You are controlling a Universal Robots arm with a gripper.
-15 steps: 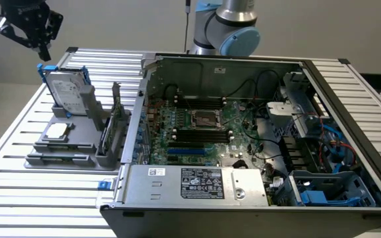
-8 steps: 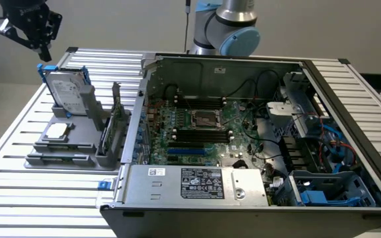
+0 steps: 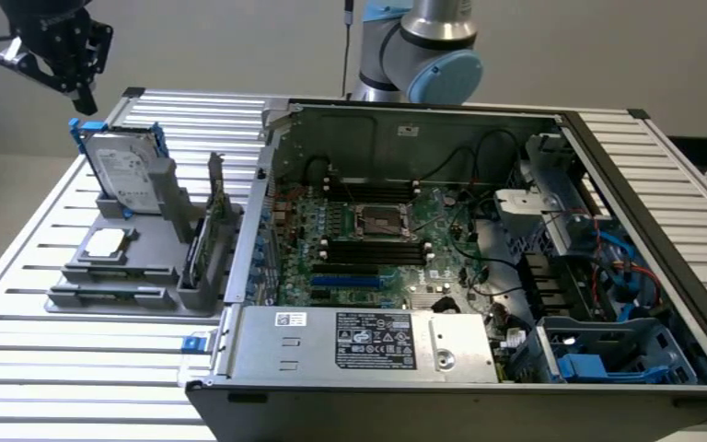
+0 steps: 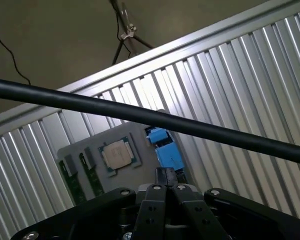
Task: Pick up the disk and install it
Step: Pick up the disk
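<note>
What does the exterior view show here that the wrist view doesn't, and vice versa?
Exterior view adds: the open computer case, its motherboard and the power-supply box. Wrist view adds: a black cable crossing the foreground. Both: the blue-framed disk upright in the grey holder, the square chip, the slatted table, and the shut, empty claw above the disk.

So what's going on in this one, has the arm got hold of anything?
Not so far. The gripper hangs shut and empty just above the disk, with a gap between them. The disk stands upright in its blue bracket in the grey holder on the slatted table. The open computer case sits at the exterior view's right, and the disk is not yet installed in it.
</note>
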